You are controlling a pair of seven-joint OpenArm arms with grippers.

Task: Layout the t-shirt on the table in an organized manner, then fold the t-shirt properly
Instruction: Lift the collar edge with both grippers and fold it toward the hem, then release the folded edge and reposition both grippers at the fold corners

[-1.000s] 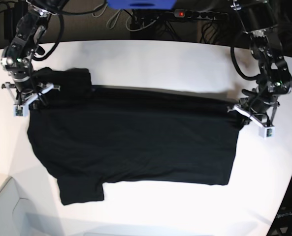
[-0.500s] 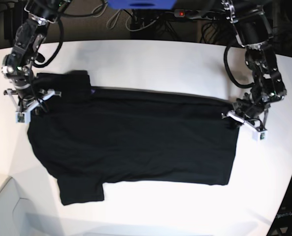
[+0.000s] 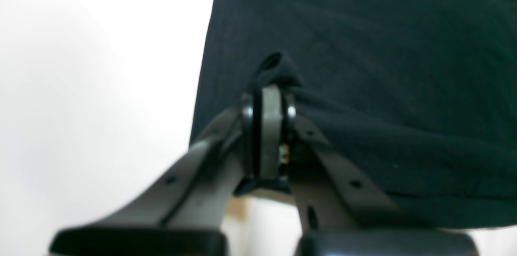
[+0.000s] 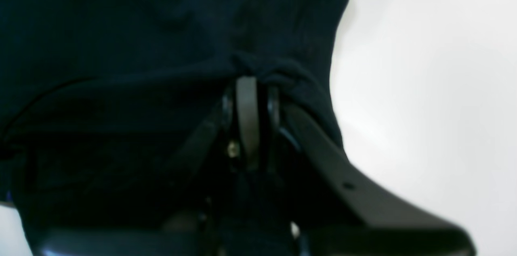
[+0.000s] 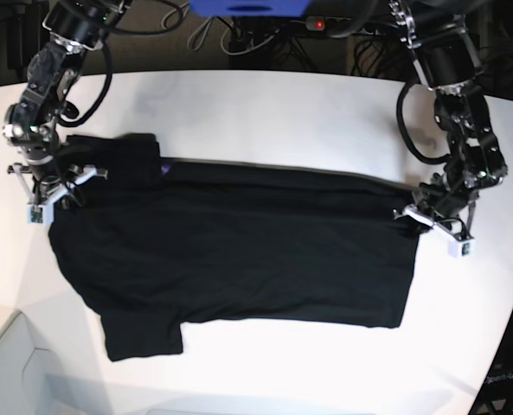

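— Where do we have the t-shirt (image 5: pixel 239 242) at this moment?

— Spread out dark side up across the middle of the table (image 5: pixel 265 108), running left to right in the base view. One sleeve sticks out toward the near edge at the lower left, and the other sleeve lies bunched at the far left corner, where a sliver of purple shows beside it.

— And our grippers?

— Our left gripper (image 5: pixel 420 213), which sits on the right in the base view, is pinched together on the far right corner of the cloth. From its wrist camera we see the left gripper (image 3: pixel 271 98) with a small loop of black fabric squeezed up between the tips, and white tabletop to the left of the shirt's edge.

— The other one?

— Our right gripper (image 5: pixel 55 183), on the left in the base view, is likewise clamped on the shirt, at the far left corner near the bunched sleeve. Its wrist view shows the right gripper (image 4: pixel 250 94) with a fold of cloth gathered at the tips; the picture is blurred, so we cannot tell finer detail. White table shows to the right there.
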